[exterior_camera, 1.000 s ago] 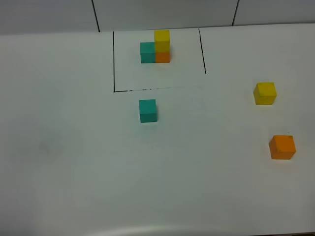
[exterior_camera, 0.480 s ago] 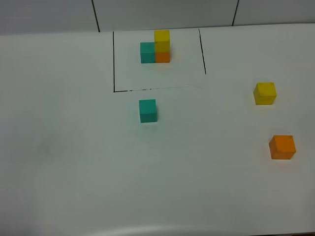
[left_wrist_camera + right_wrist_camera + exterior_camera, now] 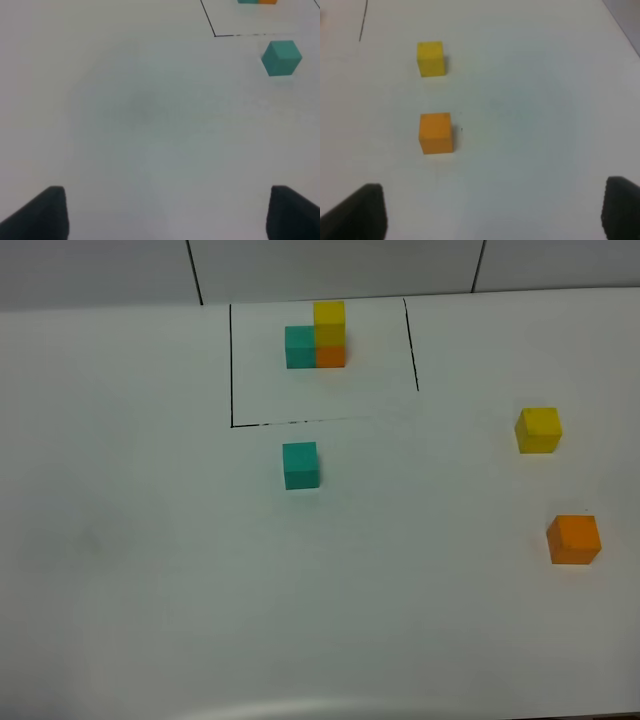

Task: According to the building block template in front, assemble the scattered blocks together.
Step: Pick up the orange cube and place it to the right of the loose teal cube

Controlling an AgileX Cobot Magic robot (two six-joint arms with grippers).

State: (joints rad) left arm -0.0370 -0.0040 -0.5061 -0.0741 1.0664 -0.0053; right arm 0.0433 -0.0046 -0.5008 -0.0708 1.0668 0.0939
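We log no change against earlier frames. Loose teal wooden cube (image 3: 300, 465) sits just outside black-lined template frame (image 3: 232, 370); loose yellow cube (image 3: 538, 429) and loose orange cube (image 3: 574, 539) lie well apart on robot's right. Left gripper (image 3: 165, 215) and right gripper (image 3: 490, 212): fingers spread wide, holding nothing.

Hovering with both grippers spread wide.

Holding the left gripper (image 3: 164, 214) raised and tilted downward, aiming toward roughly 1 o'clock, with its two dark fingertips (image 3: 37, 215) parted far from each other and only their blunt ends showing. Carrying the right gripper (image 3: 487, 210) in much the same pose, aiming nearer 12 o'clock, its dark fingertips (image 3: 355, 212) likewise set far apart. Gripping nothing on either side. Hiding wrists and arms behind the cameras, so leaving their joint pose impossible to tell.
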